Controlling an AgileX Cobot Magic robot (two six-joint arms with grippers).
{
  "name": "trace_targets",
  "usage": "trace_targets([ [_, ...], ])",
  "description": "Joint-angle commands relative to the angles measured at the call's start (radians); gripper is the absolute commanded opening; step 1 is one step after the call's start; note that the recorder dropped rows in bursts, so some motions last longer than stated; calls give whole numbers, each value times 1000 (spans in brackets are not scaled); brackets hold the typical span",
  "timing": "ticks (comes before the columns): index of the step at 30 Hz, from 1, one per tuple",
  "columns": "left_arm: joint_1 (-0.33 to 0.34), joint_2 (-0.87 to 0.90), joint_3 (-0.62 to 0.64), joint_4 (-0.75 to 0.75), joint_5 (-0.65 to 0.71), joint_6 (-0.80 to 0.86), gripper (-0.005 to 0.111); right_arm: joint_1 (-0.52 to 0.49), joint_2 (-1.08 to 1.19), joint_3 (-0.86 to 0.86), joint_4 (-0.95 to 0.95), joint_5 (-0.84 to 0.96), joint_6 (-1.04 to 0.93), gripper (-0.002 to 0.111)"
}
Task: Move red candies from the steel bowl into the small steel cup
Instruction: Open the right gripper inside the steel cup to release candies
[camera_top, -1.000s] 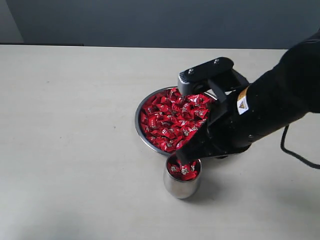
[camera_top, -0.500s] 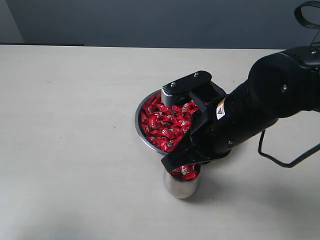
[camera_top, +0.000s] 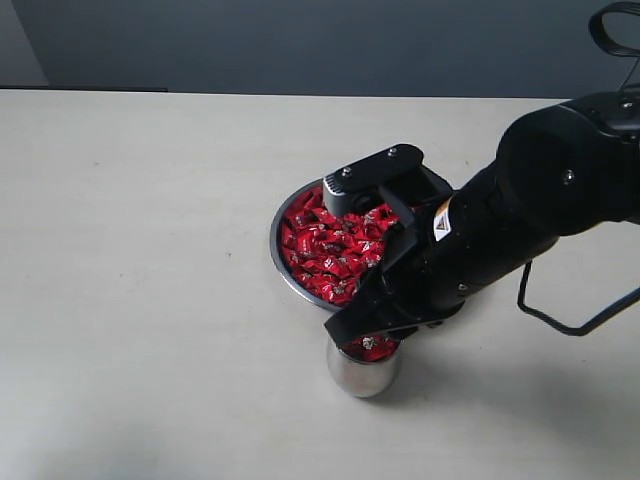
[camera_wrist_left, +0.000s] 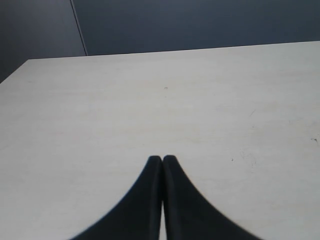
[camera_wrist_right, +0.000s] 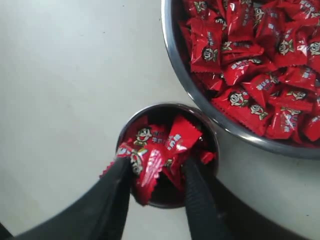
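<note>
Starting at the left, the left pincer (camera_wrist_left: 162, 160) hangs over bare worktop (camera_wrist_left: 100, 110) with its two dark fingers pressed together and nothing between them. Toward the middle of the exterior view sits the steel bowl (camera_top: 276, 243), wide and shallow, heaped with red candies (camera_top: 325, 245) in shiny wrappers. Just beside the bowl's near rim stands the small steel cup (camera_top: 360, 378), upright and filled to its mouth with more of the candies, some poking above the rim. The right pincer (camera_wrist_right: 156, 172) is directly over the cup's mouth, its fingers spread apart, one at each side of the opening. Between them lies a red candy (camera_wrist_right: 149, 169), one frilled end drooping past the cup's rim against one finger; whether the fingers press on it cannot be told. The black right arm (camera_top: 540, 220) stretches off to the right, covering the bowl's right edge.
</note>
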Motion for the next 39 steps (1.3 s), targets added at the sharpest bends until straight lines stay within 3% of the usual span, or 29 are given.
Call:
trace_targets([
  [1,2,-5,2,2,-10,-2,0,2,-1,2,-72,-3,47,36],
  [9,2,-5,2,2,-10,-2,0,2,9,2,-79,8,152,36],
  [34,2,-5,2,2,-10,-2,0,-32,46,-30,-30,-4,64,37],
  [39,2,-5,2,2,-10,-2,0,-44,55,-26,-23,13,117,51],
])
